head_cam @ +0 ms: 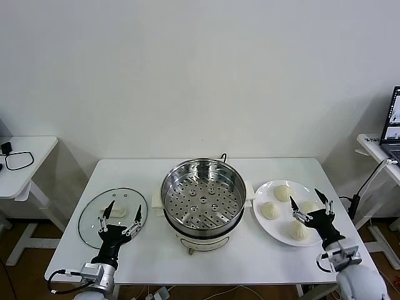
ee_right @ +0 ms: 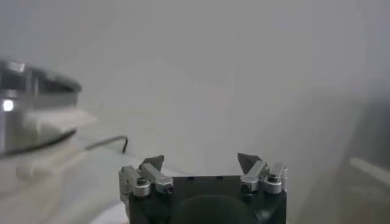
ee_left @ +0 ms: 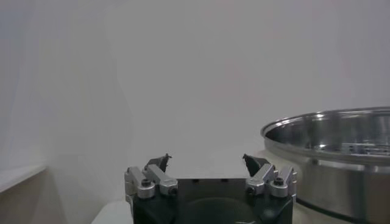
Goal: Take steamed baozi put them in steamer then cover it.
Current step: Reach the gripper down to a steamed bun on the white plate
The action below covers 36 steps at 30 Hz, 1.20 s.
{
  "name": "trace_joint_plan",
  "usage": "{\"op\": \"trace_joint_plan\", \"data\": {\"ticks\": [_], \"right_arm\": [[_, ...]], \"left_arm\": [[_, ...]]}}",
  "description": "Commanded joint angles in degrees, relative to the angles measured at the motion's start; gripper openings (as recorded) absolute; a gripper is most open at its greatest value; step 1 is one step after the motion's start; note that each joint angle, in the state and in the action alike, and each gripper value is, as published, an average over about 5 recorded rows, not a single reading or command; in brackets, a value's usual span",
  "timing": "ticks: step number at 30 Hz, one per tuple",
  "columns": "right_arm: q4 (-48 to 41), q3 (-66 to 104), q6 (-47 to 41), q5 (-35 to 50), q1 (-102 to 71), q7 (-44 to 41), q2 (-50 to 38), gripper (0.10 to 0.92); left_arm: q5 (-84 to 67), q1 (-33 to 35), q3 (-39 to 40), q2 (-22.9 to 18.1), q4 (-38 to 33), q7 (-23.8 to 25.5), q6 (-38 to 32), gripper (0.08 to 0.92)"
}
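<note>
4 baozi (head_cam: 282, 192), 1 steamer (head_cam: 203, 195), 1 cover (head_cam: 113, 215), 1 plate (head_cam: 261, 220).

Shiny steel steamer (head_cam: 203, 199), glass cover (head_cam: 112, 215)

Probably lab or office: bare white wall (head_cam: 200, 69), white desks (head_cam: 28, 150), laptop (head_cam: 392, 125), trailing cables (head_cam: 369, 181).

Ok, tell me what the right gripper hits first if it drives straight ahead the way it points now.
Probably nothing on the table: the right gripper hangs open above the plate of baozi, and its wrist view shows only bare wall ahead, with the steamer off to one side. Depth is uncertain.
</note>
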Motion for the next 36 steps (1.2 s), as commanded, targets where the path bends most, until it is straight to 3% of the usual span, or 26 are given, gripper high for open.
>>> {"op": "trace_joint_plan", "data": {"ticks": [1, 8, 15, 23, 36], "right_arm": [[-5.59, -9.21, -7.07, -13.33, 12.51, -15.54, -19.17, 0.823], [-16.61, -32.62, -9.07, -13.81, 39.73, -37.22, -26.35, 0.823], [-32.83, -56.69, -6.78, -16.09, 66.93, -49.72, -19.15, 0.823], [-47.19, -64.67, -3.66, -23.75, 76.68, -53.46, -6.77, 0.823], [-56.32, -61.92, -2.47, -31.66, 74.63, -52.61, 2.99, 0.823]], "left_arm": [[-0.27, -0.31, 0.2, 0.42, 0.02, 0.12, 0.14, 0.823], [-0.48, -0.29, 0.57, 0.22, -0.47, 0.06, 0.29, 0.823], [-0.39, -0.17, 0.34, -0.26, -0.5, -0.01, 0.32, 0.823], [-0.01, -0.13, 0.0, -0.85, -0.07, 0.18, 0.41, 0.823], [0.03, -0.21, -0.32, -1.07, 0.18, 0.4, 0.32, 0.823]]}}
